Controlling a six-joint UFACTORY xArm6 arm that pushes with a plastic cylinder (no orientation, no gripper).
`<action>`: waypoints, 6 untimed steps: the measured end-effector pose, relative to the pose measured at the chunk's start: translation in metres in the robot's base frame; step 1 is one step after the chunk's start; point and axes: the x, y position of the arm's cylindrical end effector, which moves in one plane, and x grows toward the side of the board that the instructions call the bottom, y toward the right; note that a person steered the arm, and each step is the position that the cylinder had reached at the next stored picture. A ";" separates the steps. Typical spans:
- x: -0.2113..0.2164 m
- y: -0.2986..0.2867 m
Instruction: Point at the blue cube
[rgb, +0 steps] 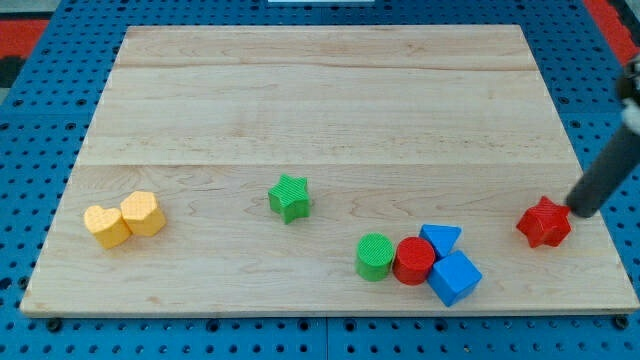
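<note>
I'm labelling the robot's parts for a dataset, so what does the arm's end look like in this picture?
Only a straight rod shows, entering from the view's right edge. It is plain dark grey to black, round in section and smooth, with no markings, cables or sleeve visible. My tip ends blunt, beside the red star-shaped block. The rest of the arm is out of frame.

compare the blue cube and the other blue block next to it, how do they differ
The blue cube is square-faced; the blue triangular block comes to a point. The cube looks larger than the triangular block. The cube lies nearer the view's bottom, the triangular block just above it, beside the red cylinder. Both are the same blue and sit close together, far from my tip.
</note>
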 end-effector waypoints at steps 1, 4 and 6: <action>0.024 -0.022; 0.097 -0.056; 0.078 -0.142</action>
